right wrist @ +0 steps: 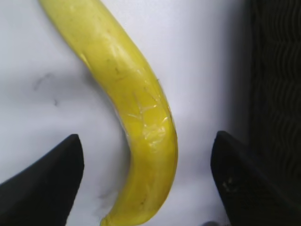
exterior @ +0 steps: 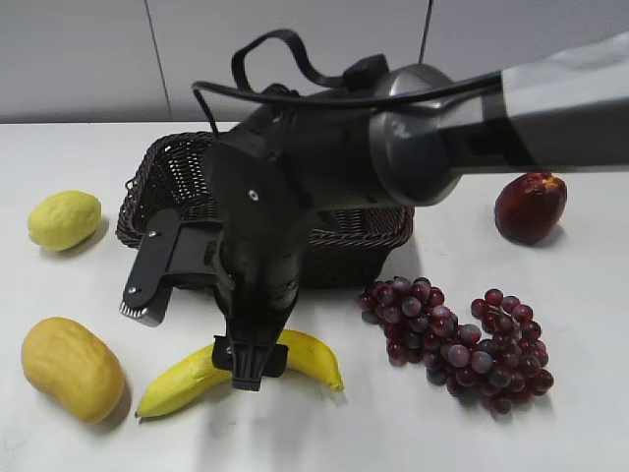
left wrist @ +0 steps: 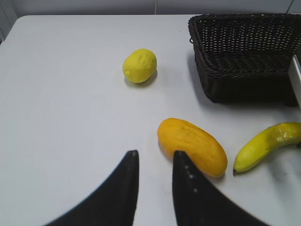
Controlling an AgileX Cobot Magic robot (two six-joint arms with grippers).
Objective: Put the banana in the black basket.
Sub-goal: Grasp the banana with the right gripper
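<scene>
Banana [right wrist: 141, 122] between parted jaws: the right gripper [right wrist: 146, 165] hangs over the fruit's middle, one jaw on each side and neither touching, with nothing yet held. It lies on the white bench [exterior: 550, 433] just in front of the black basket [exterior: 354, 241], between the mango [exterior: 71, 368] and the grapes [exterior: 457, 339]. A clean pick likely means lowering straight down and closing across the thick mid-section — the skin is glossy and curved, so an end grip could let it swing or slip. The left gripper [left wrist: 155, 162] is off by the mango, jaws slightly apart and empty.
</scene>
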